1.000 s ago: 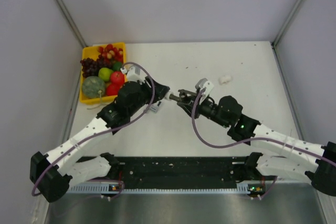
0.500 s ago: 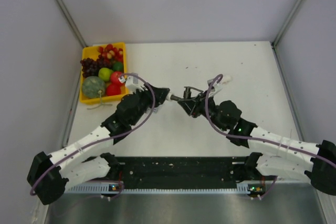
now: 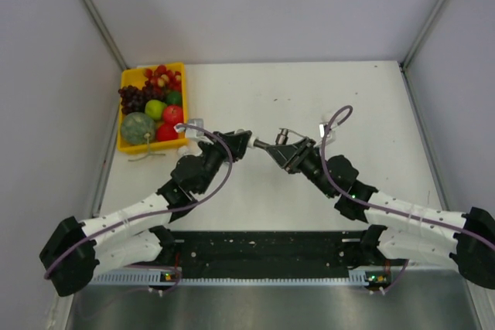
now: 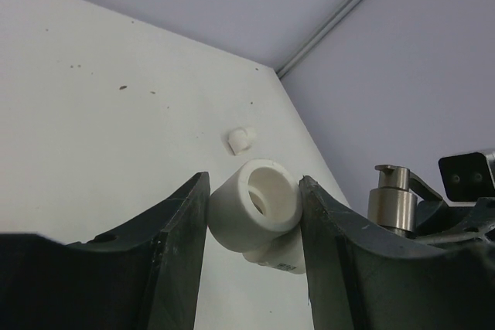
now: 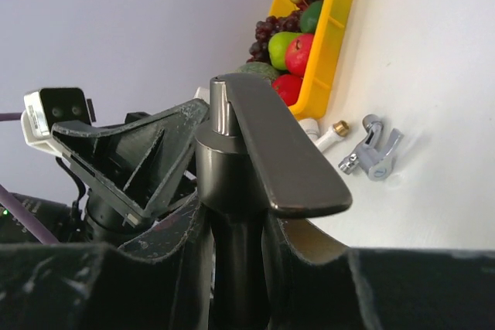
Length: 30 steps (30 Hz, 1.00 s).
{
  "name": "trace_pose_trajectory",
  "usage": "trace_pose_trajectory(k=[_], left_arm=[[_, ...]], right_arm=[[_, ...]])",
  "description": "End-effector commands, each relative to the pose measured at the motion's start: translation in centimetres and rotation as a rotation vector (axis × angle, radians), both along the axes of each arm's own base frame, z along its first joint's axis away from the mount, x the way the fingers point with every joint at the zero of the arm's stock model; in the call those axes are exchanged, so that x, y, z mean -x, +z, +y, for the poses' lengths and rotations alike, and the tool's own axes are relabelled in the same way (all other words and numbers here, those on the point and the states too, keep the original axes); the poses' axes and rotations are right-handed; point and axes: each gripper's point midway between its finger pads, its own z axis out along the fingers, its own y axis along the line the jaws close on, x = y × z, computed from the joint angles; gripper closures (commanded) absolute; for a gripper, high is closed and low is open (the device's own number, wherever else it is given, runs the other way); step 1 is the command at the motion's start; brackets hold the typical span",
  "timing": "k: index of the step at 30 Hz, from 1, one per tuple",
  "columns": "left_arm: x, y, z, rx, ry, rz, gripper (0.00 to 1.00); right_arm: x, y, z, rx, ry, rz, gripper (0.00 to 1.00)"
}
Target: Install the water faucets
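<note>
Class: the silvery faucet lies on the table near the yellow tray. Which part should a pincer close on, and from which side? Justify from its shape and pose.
Probably the middle barrel of the silvery faucet, from straight above. It lies flat on the table, so only its top is free, and the barrel looks narrower and more even than the lever end.

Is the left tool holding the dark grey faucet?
No, the left tool is clamped on a white plastic fitting, while the dark grey faucet sits in the right tool.
</note>
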Motion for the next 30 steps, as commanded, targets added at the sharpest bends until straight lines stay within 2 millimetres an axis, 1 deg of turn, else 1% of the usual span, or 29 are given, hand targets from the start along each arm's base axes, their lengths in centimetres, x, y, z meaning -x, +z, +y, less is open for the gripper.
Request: trace_pose_trajectory(k=[1, 5, 6, 8, 11, 12, 15, 17, 21, 23, 26, 28, 29, 30], left_arm=[[3.9, 8.5, -2.0, 0.157, -0.157, -0.281, 1.0], [4.8, 8.5, -2.3, 0.154, -0.191, -0.359, 1.0], [5.0, 8.2, -2.4, 0.154, -0.201, -0.373, 1.0], [5.7, 8.5, -2.5, 0.161, -0.222, -0.425, 1.0], [6.5, 8.9, -2.6, 0.146, -0.236, -0.506, 1.0], [7.0, 9.4, -2.5, 0.145, -0.244, -0.551, 1.0], [8.0, 9.7, -2.3, 0.13, -0.254, -0.64, 1.0], [8.7, 9.9, -2.3, 0.112, -0.269, -0.698, 1.0], [9.5, 10.1, -2.3, 0.099, -0.283, -0.76, 1.0], [9.6, 10.2, -2.1, 0.1, -0.278, -0.776, 1.0], [9.3, 10.1, -1.7, 0.106, -0.253, -0.762, 1.0], [8.8, 9.8, -1.5, 0.109, -0.232, -0.735, 1.0], [8.1, 9.8, -1.0, 0.119, -0.19, -0.704, 1.0], [7.6, 9.6, -0.8, 0.118, -0.168, -0.681, 1.0]], right_arm=[[0.4, 0.2, 0.5, -0.089, 0.021, 0.08, 1.0], [1.1, 1.2, 0.8, -0.192, 0.06, 0.114, 1.0], [1.2, 1.5, 0.8, -0.224, 0.066, 0.125, 1.0], [1.4, 1.6, 0.9, -0.272, 0.079, 0.149, 1.0], [1.7, 2.3, 1.0, -0.35, 0.104, 0.174, 1.0], [1.8, 2.5, 1.0, -0.379, 0.112, 0.188, 1.0], [2.1, 2.9, 0.9, -0.461, 0.132, 0.226, 1.0], [2.2, 2.9, 1.0, -0.502, 0.147, 0.258, 1.0], [2.6, 3.4, 1.0, -0.6, 0.185, 0.305, 1.0], [2.7, 3.5, 1.1, -0.637, 0.202, 0.327, 1.0], [2.8, 3.6, 1.3, -0.668, 0.224, 0.348, 1.0], [2.8, 3.7, 1.4, -0.678, 0.232, 0.351, 1.0], [2.8, 3.7, 1.5, -0.676, 0.233, 0.355, 0.99], [2.7, 3.6, 1.5, -0.67, 0.228, 0.351, 0.95]])
